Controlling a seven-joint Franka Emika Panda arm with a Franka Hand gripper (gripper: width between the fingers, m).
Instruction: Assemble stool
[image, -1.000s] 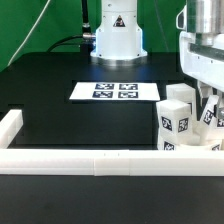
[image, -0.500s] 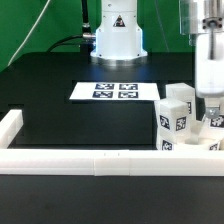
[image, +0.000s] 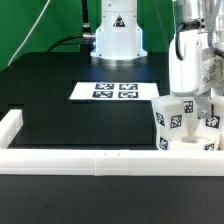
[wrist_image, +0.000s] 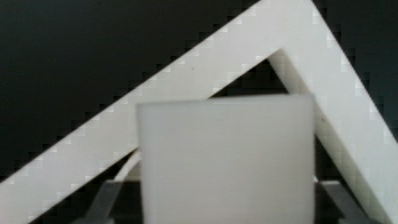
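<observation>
The white round seat (image: 192, 147) lies in the exterior view's lower right corner, against the border rail. White blocky legs with black-and-white tags stand on it: one at the seat's left (image: 171, 120), another further right (image: 211, 119). My gripper (image: 186, 93) hangs straight above the right leg and hides its top. In the wrist view a white leg (wrist_image: 222, 150) fills the space between my gripper's (wrist_image: 226, 200) fingers (wrist_image: 118, 196). The jaws stand either side of it with a thin dark gap on one side. The seat is hidden in the wrist view.
The long white border rail (image: 80, 160) runs along the front and turns up at the exterior view's left; its corner shows in the wrist view (wrist_image: 214, 70). The marker board (image: 116, 91) lies mid-table. The arm's white base (image: 117, 35) stands behind it.
My gripper has stayed at the exterior view's right edge, over the right leg. The legs and seat have turned together.
</observation>
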